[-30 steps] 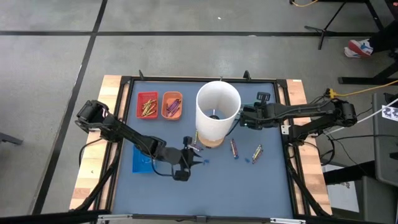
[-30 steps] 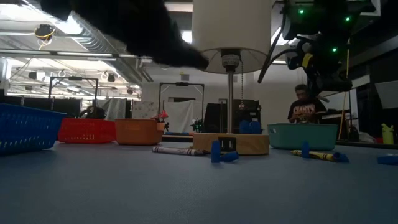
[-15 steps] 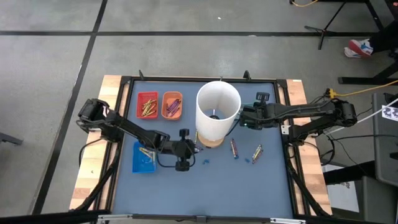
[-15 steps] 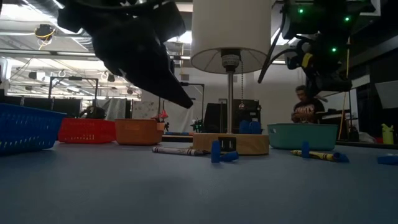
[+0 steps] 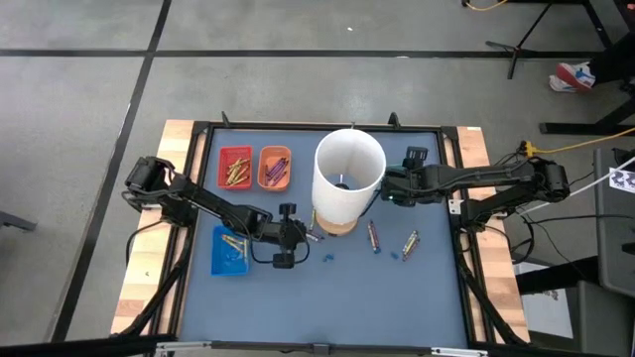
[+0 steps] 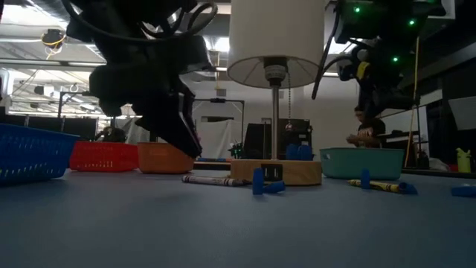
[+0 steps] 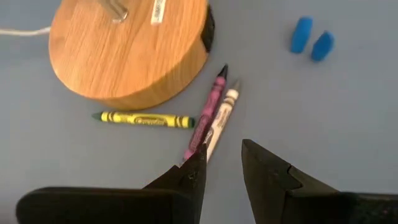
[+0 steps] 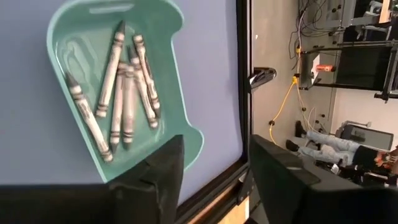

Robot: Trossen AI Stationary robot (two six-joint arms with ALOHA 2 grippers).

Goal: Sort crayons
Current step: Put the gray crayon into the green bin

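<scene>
While the left gripper [image 7: 221, 171] hangs just over a purple crayon [image 7: 206, 112] and a pale grey crayon [image 7: 221, 118], its two dark fingers are a little apart and hold nothing. These two thin sticks lie side by side, touching, next to the round wooden base of the lamp [image 7: 127, 46]. A yellow crayon [image 7: 142, 119] lies close by, with its end almost at the purple one.

The big worry is a mixed grab. Because the purple and grey sticks touch, the fingers might pinch both at once, and then one would land in the wrong tray. The fingers could also bump the wooden base, or push a stick so it rolls under the edge. The tall white lamp shade [image 5: 348, 178] stands close to both arms, so a wide swing could knock it.

Over at the far side, the right gripper [image 8: 211, 165] hangs above the teal plastic tray [image 8: 165, 74] with its fingers wide apart and empty. Grey crayons [image 8: 121, 96] already lie in that tray. More loose crayons [image 5: 391, 239] wait on the blue mat [image 5: 397, 297].
</scene>
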